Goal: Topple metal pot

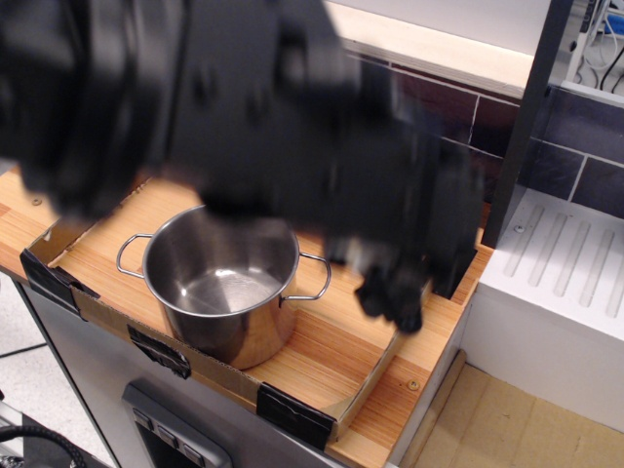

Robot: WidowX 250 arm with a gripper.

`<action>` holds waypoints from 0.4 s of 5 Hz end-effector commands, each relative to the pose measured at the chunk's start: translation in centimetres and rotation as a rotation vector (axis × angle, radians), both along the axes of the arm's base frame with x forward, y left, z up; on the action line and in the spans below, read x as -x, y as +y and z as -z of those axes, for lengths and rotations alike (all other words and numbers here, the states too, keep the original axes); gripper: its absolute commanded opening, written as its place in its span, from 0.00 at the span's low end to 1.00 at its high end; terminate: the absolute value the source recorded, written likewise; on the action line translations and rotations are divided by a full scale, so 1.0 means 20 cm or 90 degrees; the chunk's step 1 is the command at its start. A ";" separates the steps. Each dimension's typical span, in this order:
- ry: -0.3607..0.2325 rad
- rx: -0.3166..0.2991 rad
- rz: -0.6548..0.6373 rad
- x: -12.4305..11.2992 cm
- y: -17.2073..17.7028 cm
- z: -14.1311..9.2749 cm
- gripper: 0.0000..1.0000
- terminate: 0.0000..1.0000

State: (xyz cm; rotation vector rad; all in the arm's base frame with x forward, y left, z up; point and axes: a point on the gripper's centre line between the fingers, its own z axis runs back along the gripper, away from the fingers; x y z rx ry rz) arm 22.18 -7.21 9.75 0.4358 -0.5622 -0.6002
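- At the far left, the wooden counter [19, 210] showed only as a narrow strip of pale plank at about 9 o'clock, below the dark blur of the arm.
- A low cardboard border [107, 317] with black tape at its corners ran along the front edge of the counter, from 9 o'clock down toward 6 o'clock.
- The metal pot [222, 283] stood upright inside that border, left of centre at about 7 o'clock, its open mouth facing up and its shiny inside in plain view.
- One wire handle stuck out at the pot's 9 o'clock side and the other at its 3 o'clock side.
- The robot arm [195, 97] filled the upper left and middle as a large black motion-blurred mass, covering the back of the counter from 10 o'clock to 1 o'clock and overlapping the pot's far rim in this view.
- The end effector [392, 292] hung at the arm's lower right tip, just past the pot's 3 o'clock handle and apart from it; it was too blurred to tell whether its fingers were apart or together.
- A dark tiled wall [507, 136] stood behind at 2 o'clock.
- A white ribbed surface [561, 263] lay at 3 o'clock, beside the counter.
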 end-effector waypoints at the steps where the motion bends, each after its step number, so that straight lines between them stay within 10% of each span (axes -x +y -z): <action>1: -0.032 -0.050 0.028 0.02 0.13 0.17 1.00 0.00; 2: -0.047 -0.068 0.016 0.00 0.19 0.18 1.00 0.00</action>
